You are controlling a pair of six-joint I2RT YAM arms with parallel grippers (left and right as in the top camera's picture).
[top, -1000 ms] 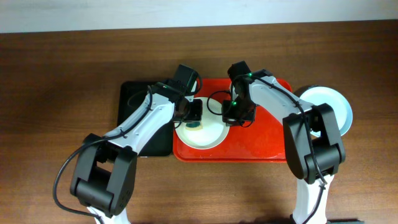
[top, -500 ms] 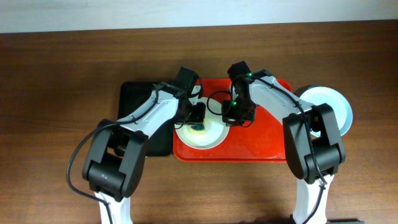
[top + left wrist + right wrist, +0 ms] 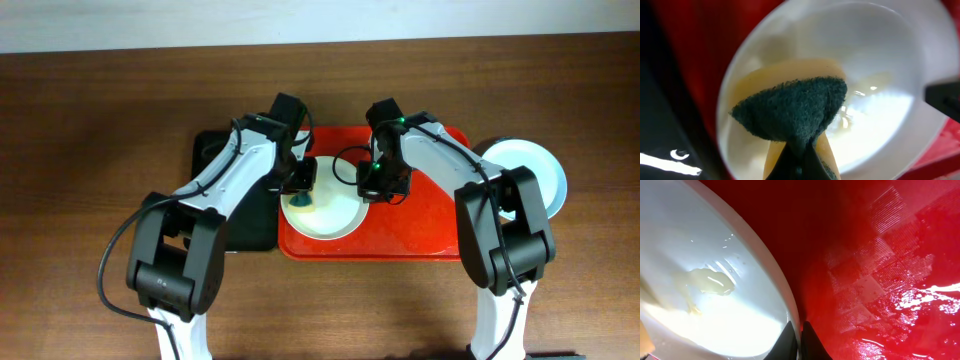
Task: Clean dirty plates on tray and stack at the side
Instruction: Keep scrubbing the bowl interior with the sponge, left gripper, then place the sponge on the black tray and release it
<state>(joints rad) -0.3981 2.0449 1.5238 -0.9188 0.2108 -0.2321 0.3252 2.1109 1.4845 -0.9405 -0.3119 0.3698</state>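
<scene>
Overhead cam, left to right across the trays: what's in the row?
black tray → left gripper holding the sponge → white plate → right gripper at its rim → bare part of the red tray → pale plate off the tray

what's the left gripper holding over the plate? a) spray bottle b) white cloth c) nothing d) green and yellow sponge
D: the left gripper is shut on a sponge, dark green face over yellow, above the white plate.
</scene>
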